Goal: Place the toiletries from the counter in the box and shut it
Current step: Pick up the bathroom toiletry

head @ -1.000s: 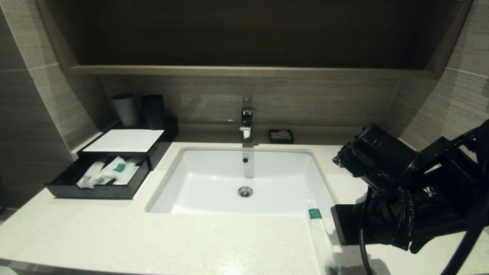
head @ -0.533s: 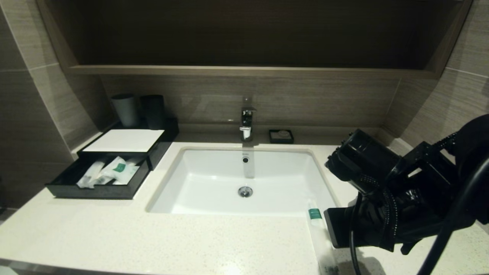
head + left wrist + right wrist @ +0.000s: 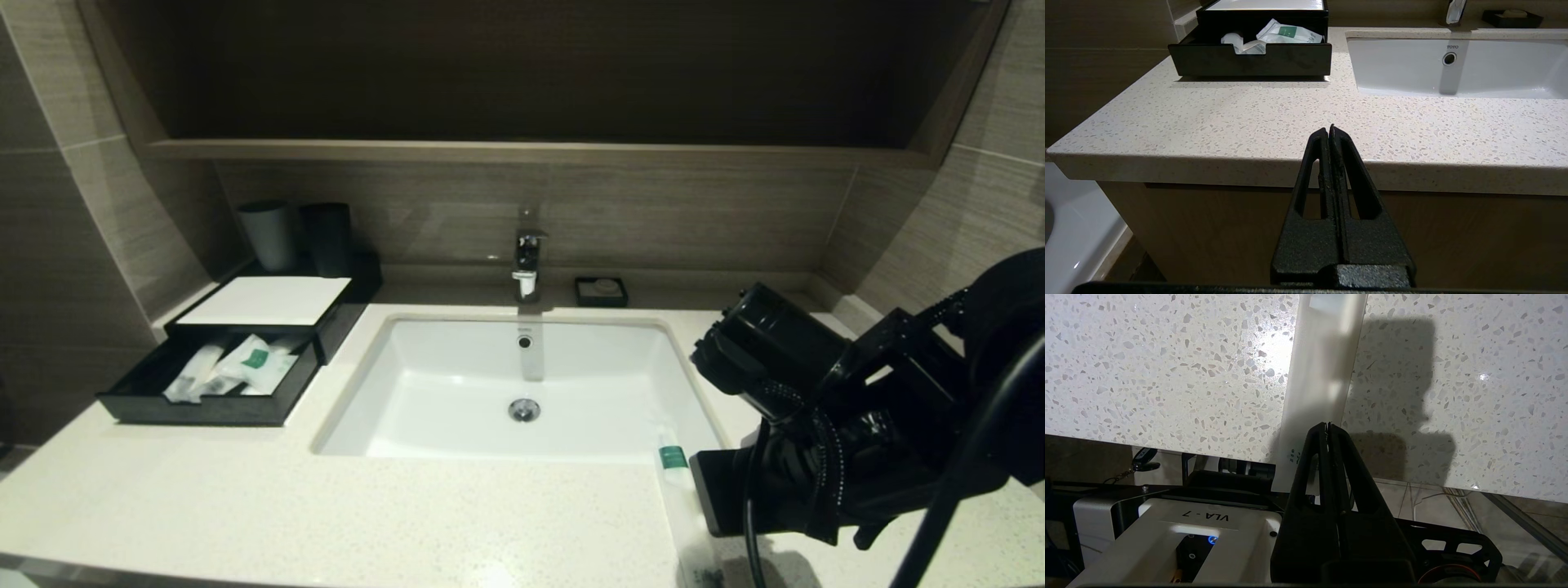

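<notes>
One long translucent sachet (image 3: 684, 506) with a green label lies on the counter (image 3: 245, 506) by the sink's front right corner. In the right wrist view the sachet (image 3: 1323, 375) has its near end hanging over the counter edge. My right gripper (image 3: 1327, 425) is shut, with its tips over that near end; I cannot tell whether they touch it. The right arm (image 3: 816, 425) covers the sachet's right side. The black box (image 3: 269, 300) at the back left has its drawer (image 3: 212, 408) pulled open with several sachets (image 3: 245, 363) inside. My left gripper (image 3: 1331, 127) is shut and empty, low in front of the counter edge.
The white sink basin (image 3: 522, 392) fills the middle of the counter, with a faucet (image 3: 526, 261) behind it. A small black soap dish (image 3: 601, 291) sits at the back. Two dark cups (image 3: 269, 235) stand behind the box. The robot's base (image 3: 1167, 535) shows below the counter edge.
My right arm has barely moved. The sachet, the box and the drawer have not moved.
</notes>
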